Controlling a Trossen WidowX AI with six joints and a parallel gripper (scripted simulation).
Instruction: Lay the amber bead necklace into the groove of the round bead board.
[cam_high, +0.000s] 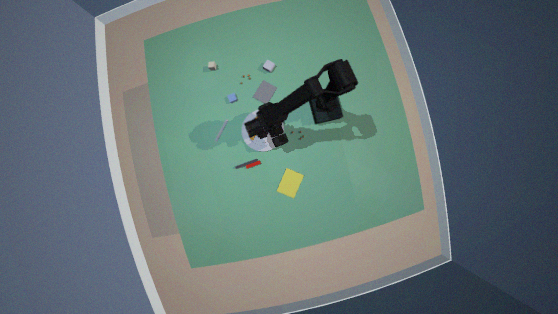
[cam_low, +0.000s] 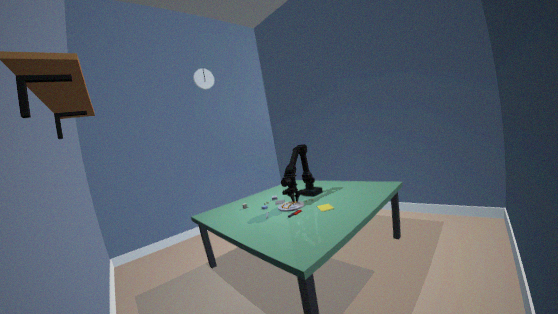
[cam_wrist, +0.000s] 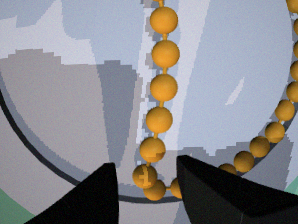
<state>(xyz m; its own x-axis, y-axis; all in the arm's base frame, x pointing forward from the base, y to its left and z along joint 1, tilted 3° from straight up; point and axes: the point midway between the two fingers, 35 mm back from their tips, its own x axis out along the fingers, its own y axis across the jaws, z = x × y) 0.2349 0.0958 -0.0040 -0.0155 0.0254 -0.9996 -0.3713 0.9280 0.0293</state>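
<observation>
Gripper (cam_high: 266, 129) (cam_low: 295, 201) (cam_wrist: 147, 169) is standing partly open, fingers fairly close, a visible gap between the tips. It's pointing down over the lower rim of the board in wrist view. Lowest beads are showing in and around that gap, one partly hidden by the right-hand finger in that view; can't tell if either finger is touching a bead. No firm grip showing.

Amber bead necklace (cam_high: 252, 138) (cam_low: 289, 205) (cam_wrist: 165, 54) is lying on the round bead board (cam_high: 260, 146) (cam_low: 286, 205) (cam_wrist: 235, 65). In wrist view one stretch is running nearly straight across the inner face, off the groove; it's turning at the bottom and curving up the right side, following the rim.

Around the board, top view: thin grey rod (cam_high: 222, 130) is lying to the left, red-and-dark tool (cam_high: 253, 164) (cam_low: 297, 213) below, yellow square (cam_high: 290, 183) (cam_low: 325, 207) further down. Grey square (cam_high: 265, 92) is lying above, blue block (cam_high: 232, 98) (cam_low: 264, 207) up-left. Pale block (cam_high: 269, 65) and tan block (cam_high: 212, 65) (cam_low: 245, 206) are sitting further up.

Black arm (cam_high: 300, 97) (cam_low: 304, 160) is reaching over the green table (cam_high: 350, 200) (cam_low: 300, 240). Beyond, clock (cam_low: 204, 78) is hanging on a blue wall; wooden shelf (cam_low: 60, 85) is jutting out, left of exterior view.
</observation>
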